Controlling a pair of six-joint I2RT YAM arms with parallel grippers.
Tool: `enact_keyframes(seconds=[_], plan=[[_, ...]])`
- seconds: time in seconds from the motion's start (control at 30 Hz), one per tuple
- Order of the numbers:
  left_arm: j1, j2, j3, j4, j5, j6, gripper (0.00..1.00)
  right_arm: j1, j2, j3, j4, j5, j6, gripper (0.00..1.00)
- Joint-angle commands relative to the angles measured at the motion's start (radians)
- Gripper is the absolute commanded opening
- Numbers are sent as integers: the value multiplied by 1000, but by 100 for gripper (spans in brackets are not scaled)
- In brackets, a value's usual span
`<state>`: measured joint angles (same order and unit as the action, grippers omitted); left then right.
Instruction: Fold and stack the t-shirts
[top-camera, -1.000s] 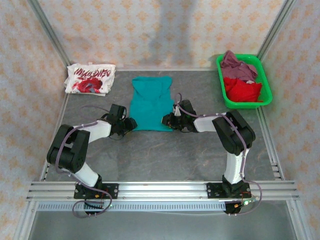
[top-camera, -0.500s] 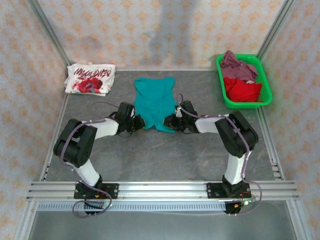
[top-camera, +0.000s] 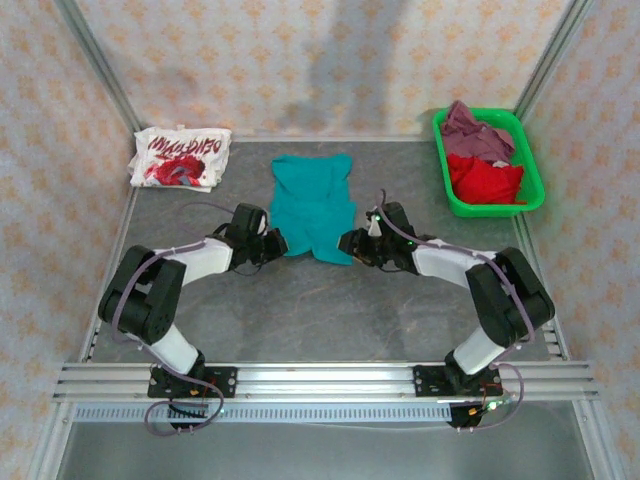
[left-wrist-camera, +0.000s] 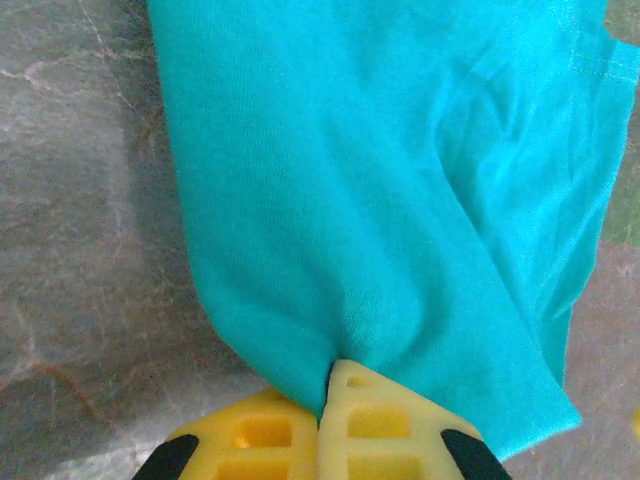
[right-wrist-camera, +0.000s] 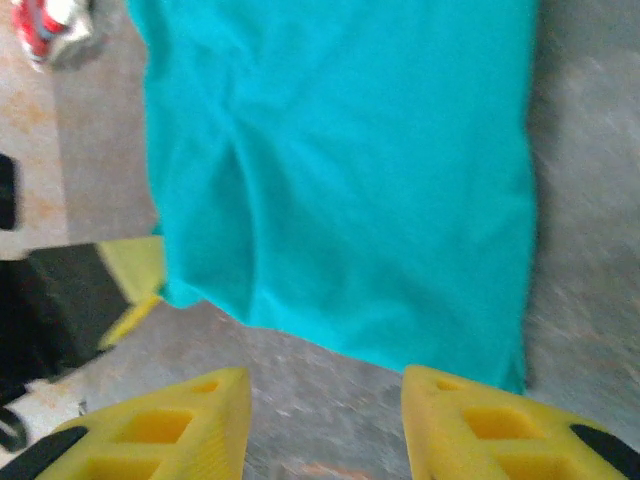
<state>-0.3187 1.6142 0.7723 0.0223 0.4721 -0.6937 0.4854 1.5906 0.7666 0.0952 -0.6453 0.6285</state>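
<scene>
White, red-printed t-shirt (top-camera: 180, 158) lies far left on the counter (top-camera: 330, 300). Left gripper (left-wrist-camera: 325, 385) is clamped on the near-left corner of the teal t-shirt (top-camera: 312, 205), which lies mid-counter with its far part cut off in the wrist views. Right gripper (right-wrist-camera: 325, 420) stands with its jaws apart, just short of the near hem. Far right, the mauve tee (top-camera: 475, 128) and red tee (top-camera: 485, 180) lie bunched in the green basket (top-camera: 533, 192), their shapes unclear.

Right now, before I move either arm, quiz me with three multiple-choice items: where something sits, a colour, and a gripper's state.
1. Where is the basket?
A. far right corner
B. far left corner
C. near edge, between the arms

2. What colour is the shirt pinched by the left gripper?
A. red
B. white
C. teal

3. How is the right gripper?
A. shut on cloth
B. open, holding nothing
C. shut on nothing

Answers:
1 A, the top view puts it far right.
2 C, teal cloth sits between closed jaws in the left wrist view.
3 B, its jaws stand apart, no cloth between them.
</scene>
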Motion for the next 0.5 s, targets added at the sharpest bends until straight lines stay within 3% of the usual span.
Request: enact_keyframes(seconds=[0.0,0.13,0.47], plan=[[4,-53,-19,-109,-1,57,0,1,-20,-61,-38,25,49,45],[4,-58,-17,-209,-11,114,0,2,-3,-68,-42,35,61,46],[4,-42,-51,-194,11,140,0,7,50,-62,56,26,109,45]])
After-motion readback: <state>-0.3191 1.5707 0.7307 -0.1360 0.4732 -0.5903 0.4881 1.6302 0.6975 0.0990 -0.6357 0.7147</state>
